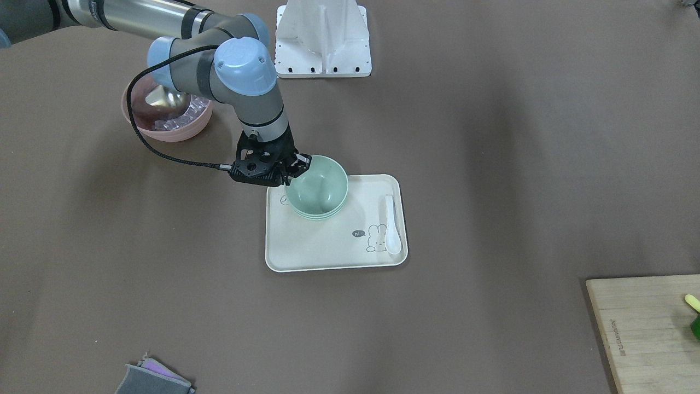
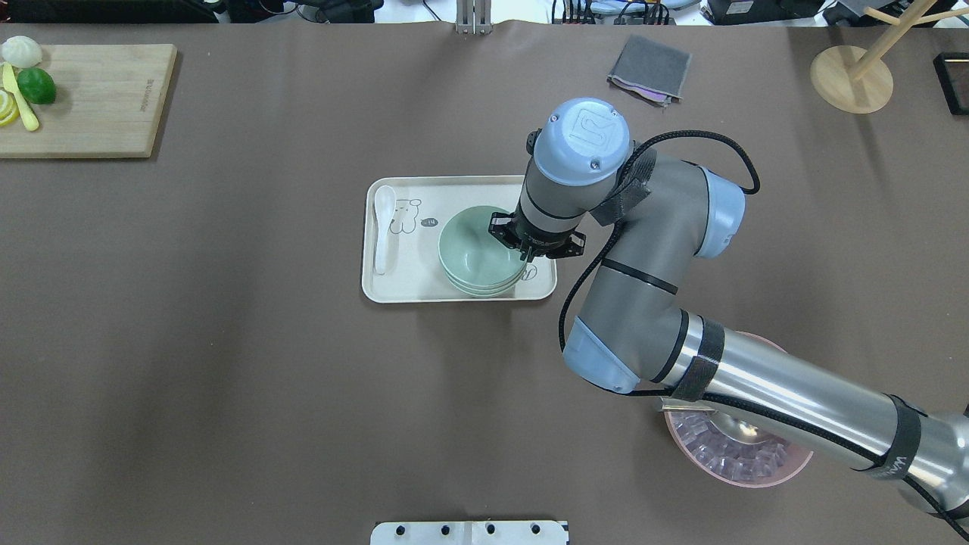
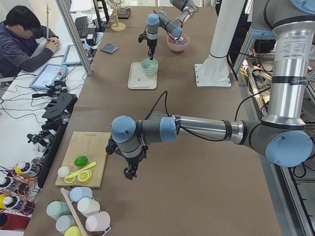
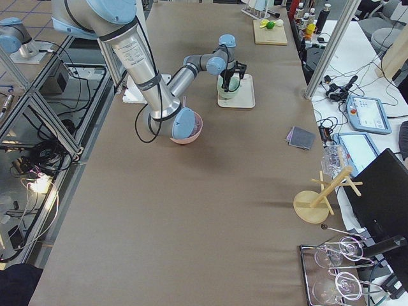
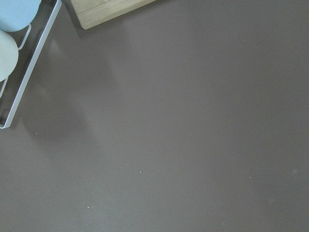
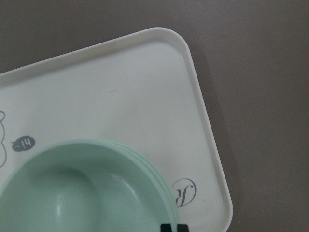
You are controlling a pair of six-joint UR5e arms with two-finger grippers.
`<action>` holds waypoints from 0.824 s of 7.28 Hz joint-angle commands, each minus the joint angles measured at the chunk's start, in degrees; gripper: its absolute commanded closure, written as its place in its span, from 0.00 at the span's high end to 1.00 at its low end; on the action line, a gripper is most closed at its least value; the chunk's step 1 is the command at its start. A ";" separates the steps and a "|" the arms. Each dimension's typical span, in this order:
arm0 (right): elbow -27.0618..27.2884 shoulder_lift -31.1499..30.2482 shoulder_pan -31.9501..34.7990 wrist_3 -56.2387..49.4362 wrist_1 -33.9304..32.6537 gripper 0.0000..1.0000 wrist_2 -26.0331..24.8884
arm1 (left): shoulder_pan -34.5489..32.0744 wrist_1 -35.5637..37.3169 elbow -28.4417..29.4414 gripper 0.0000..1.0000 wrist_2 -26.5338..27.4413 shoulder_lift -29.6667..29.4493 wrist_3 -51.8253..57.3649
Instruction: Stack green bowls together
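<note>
Three pale green bowls [image 1: 320, 191] sit nested in one stack on the near-right part of a cream tray [image 1: 328, 249]. The stack also shows in the overhead view [image 2: 475, 257] and the right wrist view [image 6: 72, 193], where three rims show. My right gripper [image 1: 296, 166] stands at the stack's rim on the right side, its fingers closed on the top bowl's edge [image 2: 525, 256]. Only the fingertips [image 6: 174, 227] show in the wrist view. My left gripper [image 3: 131, 173] hangs over bare table near the cutting board; I cannot tell whether it is open or shut.
A white spoon [image 2: 384, 227] lies on the tray's [image 2: 409, 286] far-left side. A pink bowl [image 2: 730, 462] sits under my right forearm. A cutting board [image 2: 91, 98] with fruit lies far left, a grey cloth [image 2: 649, 70] and a wooden stand [image 2: 852, 79] far right.
</note>
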 commanded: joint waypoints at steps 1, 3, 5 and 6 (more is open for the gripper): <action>0.07 -1.01 -0.93 -0.66 2.28 0.76 -2.18 | 0.00 0.00 0.00 0.98 0.06 0.07 0.00; 0.51 -2.78 -2.17 -2.06 7.92 1.00 -7.29 | 0.00 0.00 0.09 0.98 0.06 0.07 0.00; 1.64 -2.87 0.71 -3.56 7.49 1.00 -4.42 | 0.00 0.00 0.26 0.98 0.06 0.16 0.00; 2.95 -2.87 2.30 -4.96 4.79 1.00 -3.09 | 0.00 0.00 0.35 0.98 0.06 0.16 0.00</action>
